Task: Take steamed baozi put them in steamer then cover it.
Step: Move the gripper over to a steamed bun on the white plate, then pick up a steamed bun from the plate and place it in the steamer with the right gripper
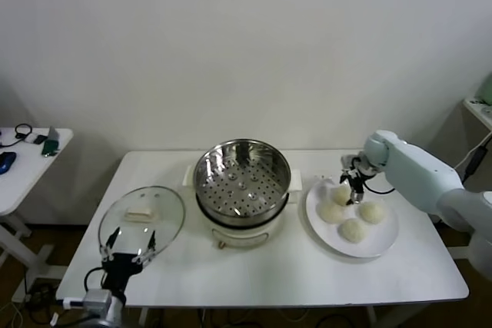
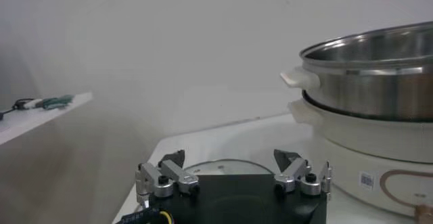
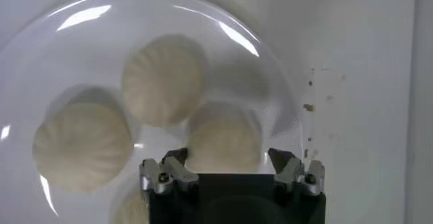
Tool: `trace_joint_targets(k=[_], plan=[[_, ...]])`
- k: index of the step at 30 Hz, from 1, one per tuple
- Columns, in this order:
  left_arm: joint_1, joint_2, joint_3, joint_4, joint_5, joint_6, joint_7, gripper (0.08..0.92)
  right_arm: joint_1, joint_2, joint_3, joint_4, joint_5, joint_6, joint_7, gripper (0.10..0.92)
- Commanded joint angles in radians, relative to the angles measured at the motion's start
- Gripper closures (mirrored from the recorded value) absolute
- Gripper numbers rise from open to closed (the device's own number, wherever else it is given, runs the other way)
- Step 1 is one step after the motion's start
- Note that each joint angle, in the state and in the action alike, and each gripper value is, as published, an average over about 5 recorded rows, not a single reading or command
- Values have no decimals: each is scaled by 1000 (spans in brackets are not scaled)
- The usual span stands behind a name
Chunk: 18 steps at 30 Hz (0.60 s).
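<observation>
Four cream-white baozi lie on a white plate (image 1: 382, 242) at the table's right: one (image 1: 340, 194) at the back left, others (image 1: 332, 213), (image 1: 372, 212), (image 1: 352, 230). My right gripper (image 1: 354, 192) hangs open just above the back-left baozi (image 3: 224, 137), its fingers either side, not closed on it. Other baozi (image 3: 164, 80), (image 3: 82, 145) show in the right wrist view. The shiny steamer (image 1: 241, 180) stands empty at centre on its white base; it also shows in the left wrist view (image 2: 379, 76). My left gripper (image 1: 127, 250) is open, parked at the front left by the glass lid (image 1: 142, 217).
The glass lid with its cream handle lies flat on the table left of the steamer, and its rim (image 2: 223, 166) shows just ahead of my left gripper (image 2: 230, 168). A side table (image 1: 23, 160) with small items stands at the far left. A shelf edge (image 1: 480, 109) is at the far right.
</observation>
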Motion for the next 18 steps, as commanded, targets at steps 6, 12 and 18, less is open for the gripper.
trace_joint_targets(k=[6,12,18], plan=[[-1,-3,1,3,0,0,-2,177,50,-19,-24,45,49,10,-15,368],[-4,0,2,2,4,4,-5,177,343,-71,-283,265,215,60,-37,372],[-4,2,4,-10,6,7,-6,177,669,-10,-436,428,290,190,-68,377]])
